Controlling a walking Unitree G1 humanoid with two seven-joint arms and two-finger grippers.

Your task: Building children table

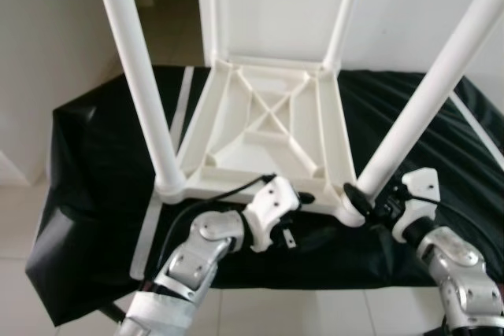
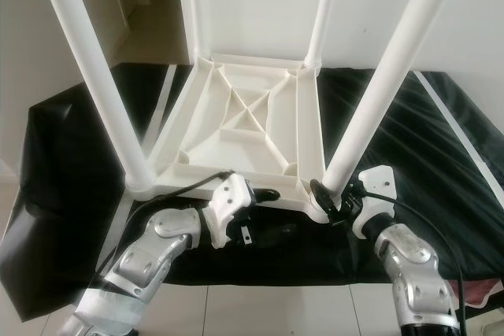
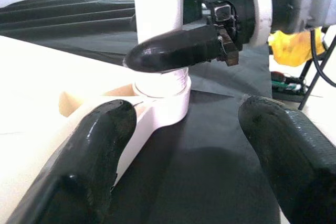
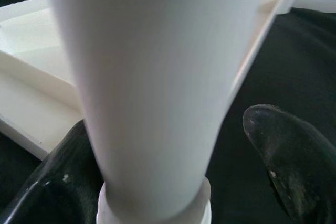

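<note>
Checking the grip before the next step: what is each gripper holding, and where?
Right gripper straddles the near-right table leg at its base, jaws apart. Left gripper holds nothing.

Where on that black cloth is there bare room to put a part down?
Bare black cloth lies left of the upturned table top, and more to its right. The near edge is crowded: left gripper and right gripper at the near right leg.
</note>
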